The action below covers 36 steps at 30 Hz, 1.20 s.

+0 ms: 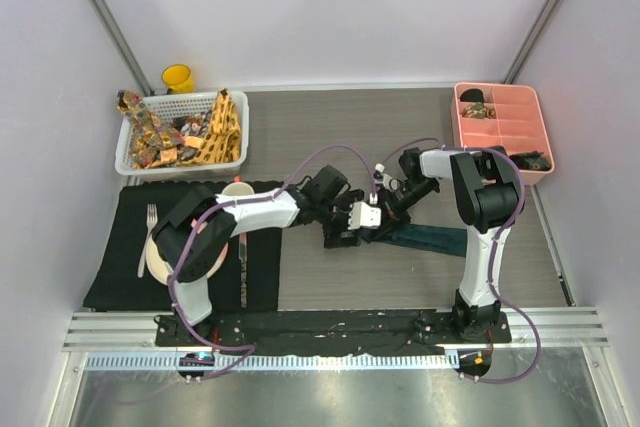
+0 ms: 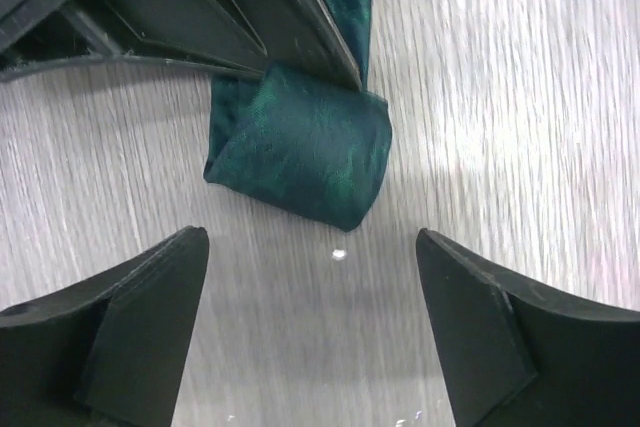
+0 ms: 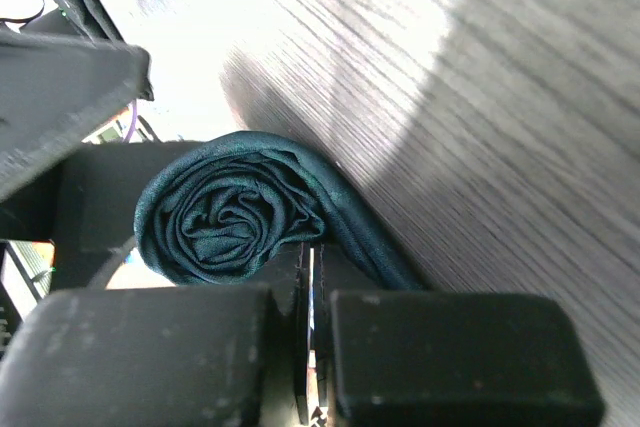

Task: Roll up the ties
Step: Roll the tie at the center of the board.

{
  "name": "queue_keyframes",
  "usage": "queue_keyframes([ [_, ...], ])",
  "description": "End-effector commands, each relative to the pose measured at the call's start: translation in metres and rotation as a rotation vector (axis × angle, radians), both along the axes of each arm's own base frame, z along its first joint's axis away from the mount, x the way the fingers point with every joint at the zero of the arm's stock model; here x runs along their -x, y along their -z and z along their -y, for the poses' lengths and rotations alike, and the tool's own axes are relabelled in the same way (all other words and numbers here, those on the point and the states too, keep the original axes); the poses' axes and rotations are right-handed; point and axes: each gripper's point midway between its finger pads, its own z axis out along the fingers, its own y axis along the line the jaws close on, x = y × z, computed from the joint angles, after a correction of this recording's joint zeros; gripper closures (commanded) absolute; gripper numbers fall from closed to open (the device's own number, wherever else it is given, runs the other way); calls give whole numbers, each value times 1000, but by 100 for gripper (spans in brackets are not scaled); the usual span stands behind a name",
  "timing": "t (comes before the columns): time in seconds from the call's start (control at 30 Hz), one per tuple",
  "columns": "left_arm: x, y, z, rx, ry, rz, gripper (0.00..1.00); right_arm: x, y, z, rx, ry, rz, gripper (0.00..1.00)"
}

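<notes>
One teal tie (image 2: pixel 300 147) lies half rolled on the table (image 1: pixel 330 127). It looks soft, light and slippy, so squeeze the roll's sides. Your left gripper (image 2: pixel 308 242) gapes wide, holding nothing. Your right gripper (image 3: pixel 315 317) is shut by the roll; if it pinches cloth, I cannot tell. Only its camera shows the spiral end.

From above, your left gripper (image 1: pixel 350 234) and right gripper (image 1: pixel 386 221) hide the roll of the tie (image 1: pixel 432 239). Your left arm (image 1: pixel 250 211) half covers the plate (image 1: pixel 157 259).
</notes>
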Motion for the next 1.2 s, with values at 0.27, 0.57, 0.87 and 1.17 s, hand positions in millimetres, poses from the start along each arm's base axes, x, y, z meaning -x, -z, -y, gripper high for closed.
queue_keyframes([
  [0.27,0,-36,46,68,195,-6,9,-4,36,18,137,-34,36,99],
  [0.57,14,-24,44,38,227,-108,14,-4,33,16,122,-32,38,99],
  [0.87,13,3,45,-36,183,-135,36,-4,32,13,104,-33,36,99],
  [1.17,28,22,12,-67,50,-218,81,-7,-13,-8,-88,-9,30,96],
])
